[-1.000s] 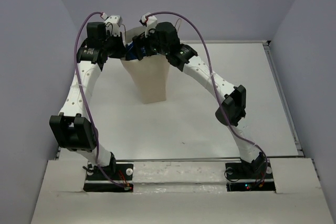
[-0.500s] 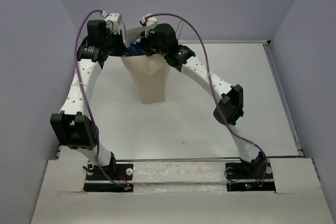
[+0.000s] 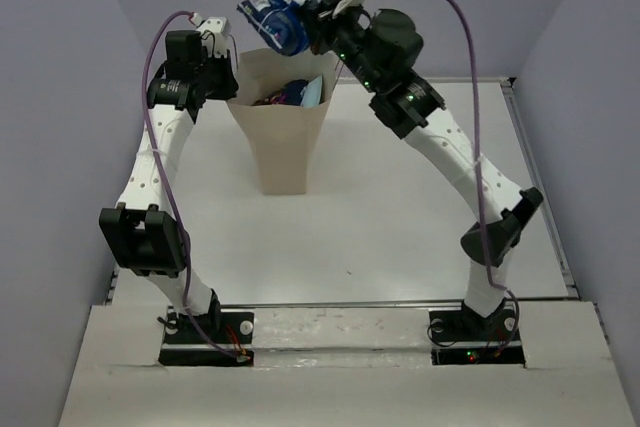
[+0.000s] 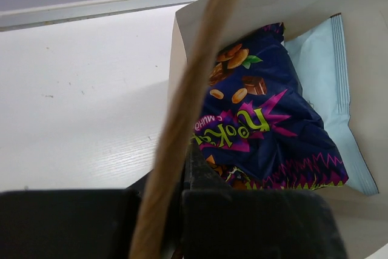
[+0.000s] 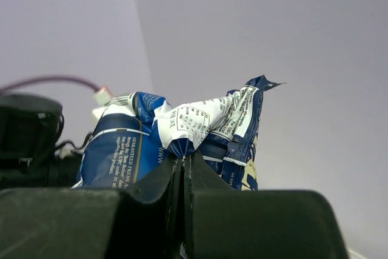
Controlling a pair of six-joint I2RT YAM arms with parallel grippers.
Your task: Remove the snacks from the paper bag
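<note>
The tan paper bag (image 3: 283, 142) stands upright at the back of the table with its mouth open. My left gripper (image 3: 228, 85) is at its left rim, shut on the bag's tan edge (image 4: 193, 89). Inside the bag lie a dark navy packet (image 4: 267, 131) and, under it, a light-blue packet (image 4: 318, 68). My right gripper (image 3: 314, 23) is raised above the bag's mouth, shut on a crumpled blue-and-white snack packet (image 3: 273, 19). The wrist view shows the packet (image 5: 118, 150) pinched by a fold between the right gripper's (image 5: 183, 161) jaws.
The white table (image 3: 380, 217) spreads in front and to the right of the bag, with a raised rail (image 3: 541, 197) along its right edge. Grey walls close in at the back and sides. Purple cables (image 3: 470, 57) loop over both arms.
My right gripper shut inside the bag, then lifted up and to the right with the blue-and-white packet. The bag's mouth now shows open. The left gripper stayed at the rim.
</note>
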